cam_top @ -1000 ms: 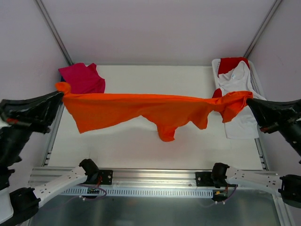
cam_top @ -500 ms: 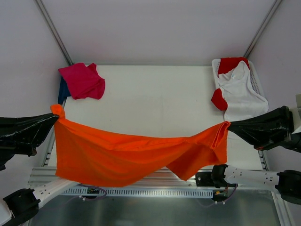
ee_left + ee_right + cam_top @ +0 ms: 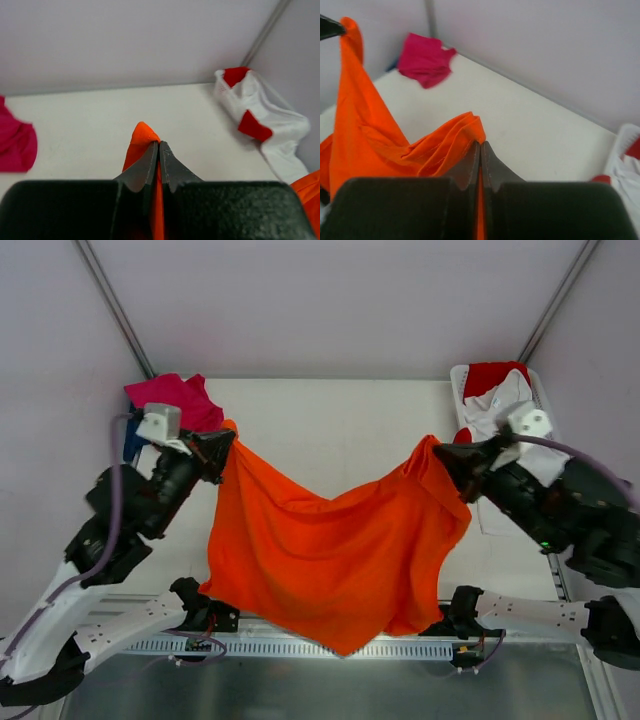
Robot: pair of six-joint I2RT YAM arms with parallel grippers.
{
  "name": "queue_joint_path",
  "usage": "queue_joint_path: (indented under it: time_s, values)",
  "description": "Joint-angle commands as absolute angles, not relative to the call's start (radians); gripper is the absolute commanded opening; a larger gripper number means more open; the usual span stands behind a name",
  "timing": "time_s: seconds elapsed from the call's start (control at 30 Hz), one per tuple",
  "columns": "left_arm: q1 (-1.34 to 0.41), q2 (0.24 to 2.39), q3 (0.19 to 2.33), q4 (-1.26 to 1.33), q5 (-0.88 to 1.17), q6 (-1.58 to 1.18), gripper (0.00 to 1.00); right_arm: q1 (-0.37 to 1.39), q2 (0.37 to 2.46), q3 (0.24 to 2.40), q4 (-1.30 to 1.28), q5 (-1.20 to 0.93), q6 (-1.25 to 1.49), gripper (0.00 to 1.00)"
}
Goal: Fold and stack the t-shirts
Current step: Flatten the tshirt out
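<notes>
The bright orange t-shirt hangs in the air between my two grippers, sagging in the middle and draping down over the table's near edge. My left gripper is shut on its left corner. At the other corner, my right gripper is shut on the cloth. A magenta-pink t-shirt lies at the far left corner with a dark blue one showing beneath it. White and red t-shirts lie in the basket at the far right.
The white plastic basket stands at the far right corner, with white cloth spilling over its near side onto the table. Slanting frame poles rise at both back corners. The rail with the arm bases runs along the near edge.
Both grippers swung from out wide at the sides inward. The orange t-shirt went from stretched flat to hanging in a deep sag between them.
</notes>
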State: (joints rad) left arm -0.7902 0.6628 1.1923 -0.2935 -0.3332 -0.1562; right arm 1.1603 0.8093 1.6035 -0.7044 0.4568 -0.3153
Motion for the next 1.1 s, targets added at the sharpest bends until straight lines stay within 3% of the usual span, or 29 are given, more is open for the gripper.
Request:
queue_joint_path:
  time_s: [0.0,0.13,0.33,0.47,0.87,1.07]
  values:
    - [-0.782,0.704,1.054,-0.077,-0.643,-0.25,0.0,1.14,0.942,1.491,-0.615,0.793,-0.361,0.0]
    - [-0.779,0.767,0.899,0.056,-0.753,-0.339,0.0,1.051,1.067,1.37,-0.608,0.79,-0.285,0.0]
    - [-0.714,0.948,0.744,0.166,-0.92,-0.509,0.0,0.827,1.196,1.155,-0.427,0.611,-0.187,0.0]
    - [-0.644,1.109,0.689,0.372,-0.887,-0.514,0.0,0.746,1.334,1.153,-0.325,0.665,-0.187,0.0]
    - [-0.451,1.661,1.046,0.423,-0.7,-0.528,0.0,0.611,1.817,1.465,-0.268,0.686,-0.175,0.0]
    - [-0.29,1.874,1.288,0.333,-0.448,-0.537,0.0,0.557,2.012,1.727,-0.25,0.703,-0.218,0.0]
